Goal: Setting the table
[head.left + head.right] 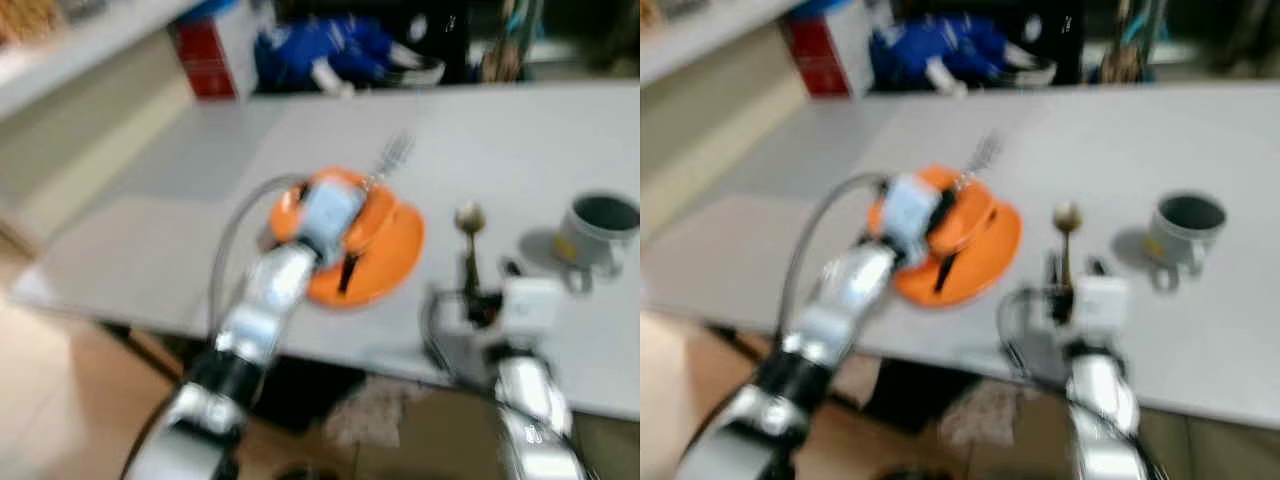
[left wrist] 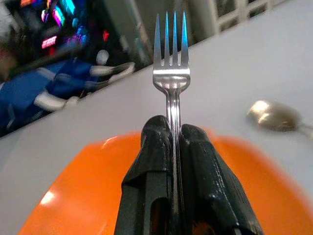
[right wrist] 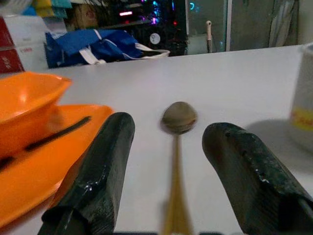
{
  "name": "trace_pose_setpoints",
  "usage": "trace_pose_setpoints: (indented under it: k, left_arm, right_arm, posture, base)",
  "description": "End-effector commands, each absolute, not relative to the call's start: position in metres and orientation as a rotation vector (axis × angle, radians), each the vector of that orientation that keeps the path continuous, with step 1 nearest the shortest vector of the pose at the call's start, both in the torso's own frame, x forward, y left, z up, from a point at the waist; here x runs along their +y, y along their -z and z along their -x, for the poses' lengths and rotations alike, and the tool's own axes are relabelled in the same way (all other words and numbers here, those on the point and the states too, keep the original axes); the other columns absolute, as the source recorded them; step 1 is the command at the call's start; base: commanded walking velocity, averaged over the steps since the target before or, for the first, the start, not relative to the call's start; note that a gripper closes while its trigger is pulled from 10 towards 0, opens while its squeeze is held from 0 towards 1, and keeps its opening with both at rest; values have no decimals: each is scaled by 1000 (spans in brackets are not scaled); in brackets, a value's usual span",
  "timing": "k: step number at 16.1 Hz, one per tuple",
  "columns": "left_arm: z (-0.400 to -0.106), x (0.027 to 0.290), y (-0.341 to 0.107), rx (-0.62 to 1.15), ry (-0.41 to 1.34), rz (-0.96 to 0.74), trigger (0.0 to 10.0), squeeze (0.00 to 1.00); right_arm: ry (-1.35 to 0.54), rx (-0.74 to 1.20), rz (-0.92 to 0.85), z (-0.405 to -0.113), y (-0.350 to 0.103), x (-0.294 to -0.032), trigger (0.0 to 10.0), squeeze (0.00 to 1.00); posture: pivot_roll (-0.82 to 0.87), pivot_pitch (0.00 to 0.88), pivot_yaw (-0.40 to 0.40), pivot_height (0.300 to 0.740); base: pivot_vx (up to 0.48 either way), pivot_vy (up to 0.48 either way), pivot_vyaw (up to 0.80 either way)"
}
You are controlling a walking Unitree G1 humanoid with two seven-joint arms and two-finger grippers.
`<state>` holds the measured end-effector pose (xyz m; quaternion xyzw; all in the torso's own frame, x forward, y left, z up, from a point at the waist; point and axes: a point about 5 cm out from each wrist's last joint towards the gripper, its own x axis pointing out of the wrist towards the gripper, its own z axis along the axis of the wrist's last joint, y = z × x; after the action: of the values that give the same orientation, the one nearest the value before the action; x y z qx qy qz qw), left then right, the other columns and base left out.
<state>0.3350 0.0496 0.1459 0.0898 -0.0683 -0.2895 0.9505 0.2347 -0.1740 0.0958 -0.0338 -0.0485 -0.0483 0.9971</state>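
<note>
While the left gripper (image 2: 172, 147) pinches a fork (image 2: 171, 73) above the plate (image 1: 385, 250), the right gripper (image 3: 171, 161) gapes around a spoon (image 3: 178, 117); lay the fork flat just beside the plate's rim.

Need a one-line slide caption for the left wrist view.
Left gripper shut on a fork, tines out, above the orange plate.

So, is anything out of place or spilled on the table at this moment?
Nothing looks spilled or broken. The left gripper holds a fork above the orange plate, so it is not laid yet. The spoon lies between the open fingers of the right gripper, right of the plate. The mug stands upright.
</note>
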Motion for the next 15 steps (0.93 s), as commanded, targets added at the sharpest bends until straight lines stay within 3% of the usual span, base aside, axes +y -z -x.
trace_pose_setpoints:
  k: [1, 11, 15]
  left_arm:
    - [-335, 43, -156, -180, 609, -169, 10000, 0]
    - [-335, 42, -152, -161, 604, -134, 10000, 0]
    - [-335, 42, -150, -150, 593, -126, 10000, 0]
  right_arm:
    - [111, -89, 80, -232, -95, -178, 10000, 0]
    - [109, -79, 81, -228, -93, -177, 10000, 0]
    - [107, -74, 83, -226, -92, -178, 10000, 0]
  posture:
    - [-142, 0, 200, 740]
    - [-145, 0, 198, 740]
    - [-148, 0, 195, 740]
  base:
    - [345, -330, 0]
    - [361, -311, 0]
    - [68, -97, 0]
